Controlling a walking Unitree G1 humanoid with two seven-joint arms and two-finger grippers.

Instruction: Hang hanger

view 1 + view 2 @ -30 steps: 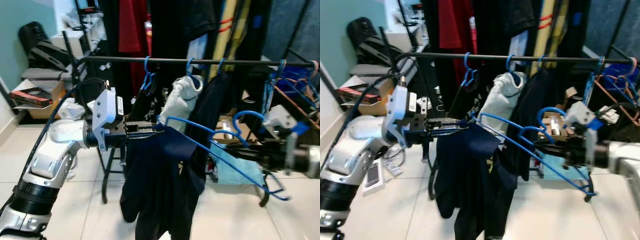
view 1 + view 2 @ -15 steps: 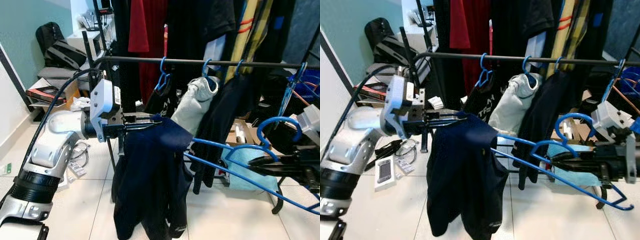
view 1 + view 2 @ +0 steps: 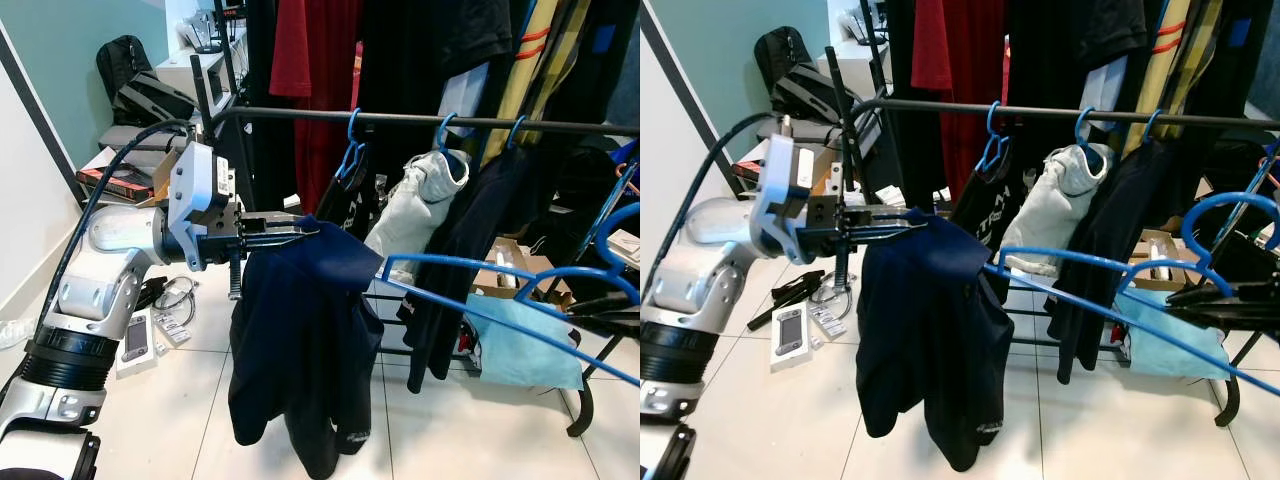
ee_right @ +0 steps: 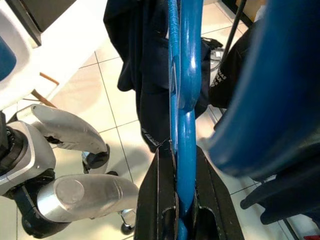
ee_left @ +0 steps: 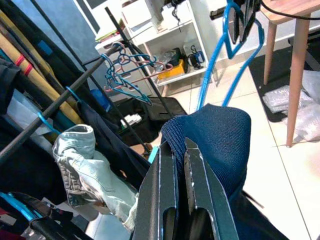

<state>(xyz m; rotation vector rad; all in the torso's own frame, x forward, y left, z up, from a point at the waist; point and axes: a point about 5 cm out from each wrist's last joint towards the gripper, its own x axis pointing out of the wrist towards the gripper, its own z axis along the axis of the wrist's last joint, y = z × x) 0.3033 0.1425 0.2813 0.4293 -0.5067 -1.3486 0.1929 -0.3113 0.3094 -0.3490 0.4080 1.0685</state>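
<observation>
While the left arm reaches forward at chest height, left gripper [image 3: 300, 228] is pinched nearly closed on the shoulder of a navy garment [image 3: 300, 350], fabric bunched between and over the fingers [image 5: 167, 180]. Garment hangs straight down from that grip, hem well above the tile floor [image 3: 180, 400].

Right gripper [image 4: 184, 200] is clamped on the blue hanger [image 3: 480, 300]; the wrist view shows the blue wire seated tight between the two fingers. In the eye views the gripper body is mostly cut off at the right edge, so its exact pose is hard to read. Hanger lies roughly horizontal, tilted down toward the right, its left corner just beside or tucked into the garment's collar area, its hook [image 3: 1220, 215] curling up at the far right. Hanger sits below and in front of the clothes rail [image 3: 450, 121], not on it.

Rail is a black horizontal bar with three other blue hangers hooked on it, carrying a dark top, a light grey garment [image 3: 415, 205] and a black garment [image 3: 470, 250]. Red and black clothes hang on a higher rack behind.

Left side floor: a handheld device [image 3: 790, 330] and loose cables near the rack foot. A black bag [image 3: 150, 95] rests on a shelf at the back left.
</observation>
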